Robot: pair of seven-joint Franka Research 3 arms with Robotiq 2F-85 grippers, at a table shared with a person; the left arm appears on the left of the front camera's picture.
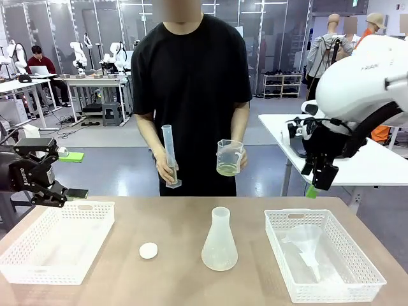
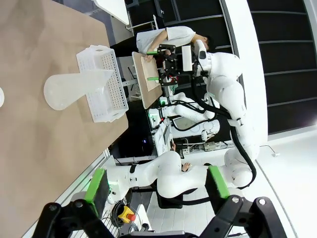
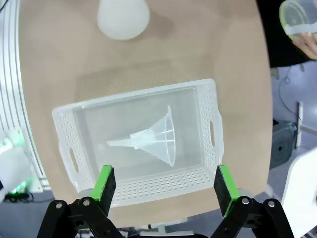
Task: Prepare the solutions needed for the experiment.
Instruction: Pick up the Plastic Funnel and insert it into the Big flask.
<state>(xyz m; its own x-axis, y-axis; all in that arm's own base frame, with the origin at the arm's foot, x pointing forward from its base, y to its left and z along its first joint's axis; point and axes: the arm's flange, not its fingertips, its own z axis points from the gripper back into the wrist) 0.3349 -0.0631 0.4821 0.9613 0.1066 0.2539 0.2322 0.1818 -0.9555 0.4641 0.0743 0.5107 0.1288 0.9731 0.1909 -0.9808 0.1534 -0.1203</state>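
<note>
Funnel (image 3: 153, 136) in right basket (image 3: 138, 191); yellowish liquid (image 1: 227, 169) in person's beaker (image 1: 230, 152)

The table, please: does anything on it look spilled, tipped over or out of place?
Nothing is spilled or broken. The flask stands upright mid-table. The funnel lies on its side in the right-hand basket, and a small white disc sits loose on the table left of the flask.

Two white perforated baskets: the lower-left basket (image 1: 44, 271) and the lower-right basket (image 1: 338, 288) of the front view. One conical flask (image 1: 220, 245), one funnel (image 1: 307, 250), one graduated cylinder (image 1: 169, 153), one handled beaker (image 1: 229, 158) — and one small white disc (image 1: 148, 250).
</note>
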